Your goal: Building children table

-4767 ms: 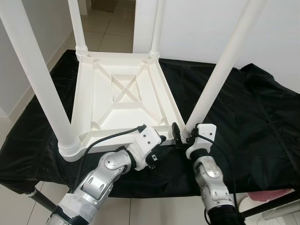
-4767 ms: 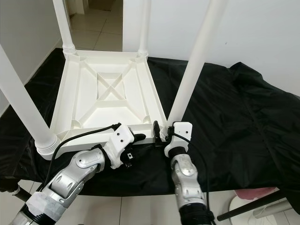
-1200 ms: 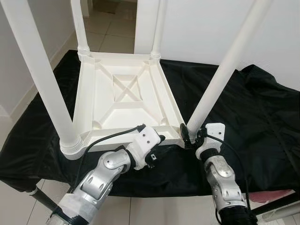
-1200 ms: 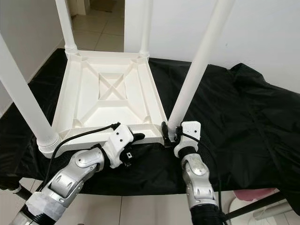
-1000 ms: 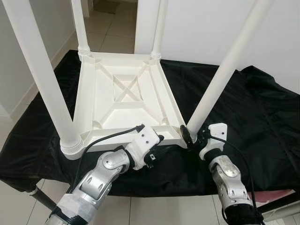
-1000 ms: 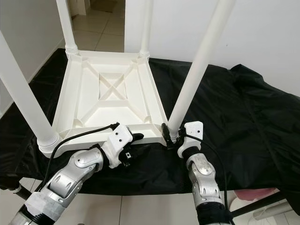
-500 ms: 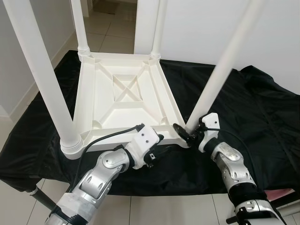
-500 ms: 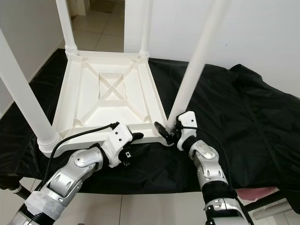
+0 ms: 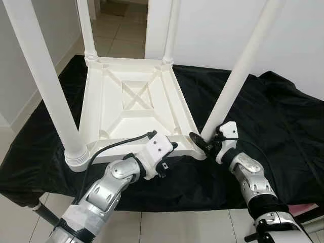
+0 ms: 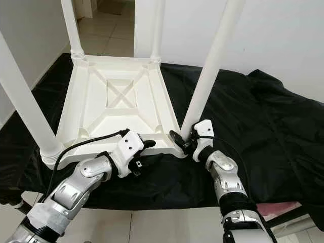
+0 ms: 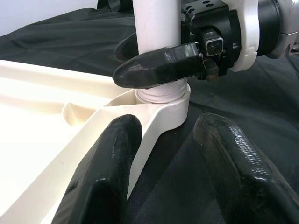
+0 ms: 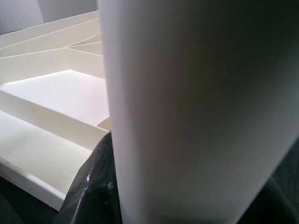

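A white plastic children's table (image 9: pixel 134 109) lies upside down on a black cloth (image 9: pixel 263 116), with its legs pointing up. My right gripper (image 9: pixel 202 143) is shut on the base of the near right leg (image 9: pixel 238 71), just above its socket. In the left wrist view one of its black fingers (image 11: pixel 154 65) wraps across the front of that leg (image 11: pixel 156 23). The right wrist view has the same leg (image 12: pixel 196 107) pressed against a finger (image 12: pixel 93 186). My left gripper (image 9: pixel 169 154) is open at the table's near rim beside that corner, with its fingers (image 11: pixel 107 177) straddling the rim edge.
The cloth-covered surface ends just in front of my arms, with tiled floor (image 9: pixel 167 228) below. A white wall (image 9: pixel 212 30) stands close behind, and a doorway opens at the far left. A pink object (image 9: pixel 304 210) sits low on the right. A dark stand leg (image 9: pixel 45 215) shows at the lower left.
My right forearm has swung out to the right around the leg's base, and its finger now reaches across the front of the leg. The left gripper has stayed at the near rim.
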Robot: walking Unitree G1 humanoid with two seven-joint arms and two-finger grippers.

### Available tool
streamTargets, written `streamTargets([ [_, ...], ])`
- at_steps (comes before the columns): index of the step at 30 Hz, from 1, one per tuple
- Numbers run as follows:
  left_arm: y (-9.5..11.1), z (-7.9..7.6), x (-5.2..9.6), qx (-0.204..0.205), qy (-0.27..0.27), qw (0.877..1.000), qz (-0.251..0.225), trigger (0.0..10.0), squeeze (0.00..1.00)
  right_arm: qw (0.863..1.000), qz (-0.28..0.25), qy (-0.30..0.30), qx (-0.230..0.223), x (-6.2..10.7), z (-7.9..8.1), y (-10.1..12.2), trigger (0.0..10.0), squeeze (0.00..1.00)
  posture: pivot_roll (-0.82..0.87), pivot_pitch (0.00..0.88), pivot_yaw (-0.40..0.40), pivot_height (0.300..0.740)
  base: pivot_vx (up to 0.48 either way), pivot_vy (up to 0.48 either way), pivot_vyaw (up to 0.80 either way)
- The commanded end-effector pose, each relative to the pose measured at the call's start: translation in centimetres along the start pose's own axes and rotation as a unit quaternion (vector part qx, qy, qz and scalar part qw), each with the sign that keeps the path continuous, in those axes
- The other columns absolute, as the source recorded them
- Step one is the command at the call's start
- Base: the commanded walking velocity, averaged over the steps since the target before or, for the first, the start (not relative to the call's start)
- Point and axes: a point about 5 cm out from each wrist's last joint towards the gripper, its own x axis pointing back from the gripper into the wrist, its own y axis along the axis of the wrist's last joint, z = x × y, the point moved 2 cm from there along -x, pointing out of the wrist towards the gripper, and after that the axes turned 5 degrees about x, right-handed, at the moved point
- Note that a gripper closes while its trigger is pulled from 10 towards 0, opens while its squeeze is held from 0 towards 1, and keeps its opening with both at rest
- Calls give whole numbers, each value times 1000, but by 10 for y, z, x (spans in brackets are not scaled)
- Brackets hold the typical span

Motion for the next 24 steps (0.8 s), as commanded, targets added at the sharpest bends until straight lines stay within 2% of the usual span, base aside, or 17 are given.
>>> streamTargets([
  [1, -3, -8, -2, -4, -40, 999, 8, 10000, 0, 999, 31, -5, 7, 7, -1, -12, 10000, 0, 16, 0, -93, 740, 0, 0, 0],
  [3, -3, -9, -3, -4, -41, 999, 8, 10000, 0, 999, 31, -17, 2, 7, -3, -12, 10000, 0, 16, 0, -93, 740, 0, 0, 0],
  [7, -3, -10, -3, 0, -39, 999, 6, 10000, 0, 995, 24, -97, -24, 6, -6, -9, 10000, 0, 14, 0, -97, 740, 0, 0, 0],
  [10, -3, -10, -3, 1, -39, 999, 6, 10000, 0, 994, 21, -100, -25, 5, -5, -9, 10000, 0, 14, 0, -97, 740, 0, 0, 0],
  [13, -5, -13, -4, 4, -44, 999, 7, 10000, 0, 988, 22, -143, -43, 5, 4, -13, 10000, 0, 9, 0, -96, 740, 0, 0, 0],
  [15, -5, -13, -4, 4, -44, 999, 7, 10000, 0, 988, 22, -143, -43, 5, 4, -13, 10000, 0, 9, 0, -96, 740, 0, 0, 0],
  [16, -5, -14, -4, 6, -45, 999, 6, 10000, 267, 985, 26, -165, -49, 5, 6, -15, 10000, 0, 5, 0, -93, 740, 0, 0, 0],
  [17, -5, -15, -4, 14, -52, 999, 4, 10000, 1000, 980, 30, -187, -54, 6, 6, -17, 10000, 0, 2, 0, -92, 740, 0, 0, 0],
  [19, -5, -15, -4, 14, -52, 999, 4, 10000, 1000, 980, 30, -187, -54, 6, 6, -17, 10000, 0, 2, 0, -92, 740, 0, 0, 0],
  [21, -4, -14, -5, 7, -50, 999, 4, 10000, 1000, 971, 35, -230, -57, 9, 8, -17, 10000, 0, 2, 0, -94, 740, 0, 0, 0],
  [22, -4, -14, -5, 7, -50, 999, 4, 10000, 1000, 971, 35, -230, -57, 9, 8, -17, 10000, 0, 2, 0, -94, 740, 0, 0, 0],
  [23, -4, -12, -6, 3, -47, 999, 5, 10000, 812, 964, 37, -254, -63, 11, 10, -17, 10000, 0, 3, 0, -98, 740, 0, 0, 0],
  [24, -4, -12, -6, 3, -47, 999, 5, 10000, 812, 964, 37, -254, -63, 11, 10, -17, 10000, 0, 3, 0, -98, 740, 0, 0, 0],
])
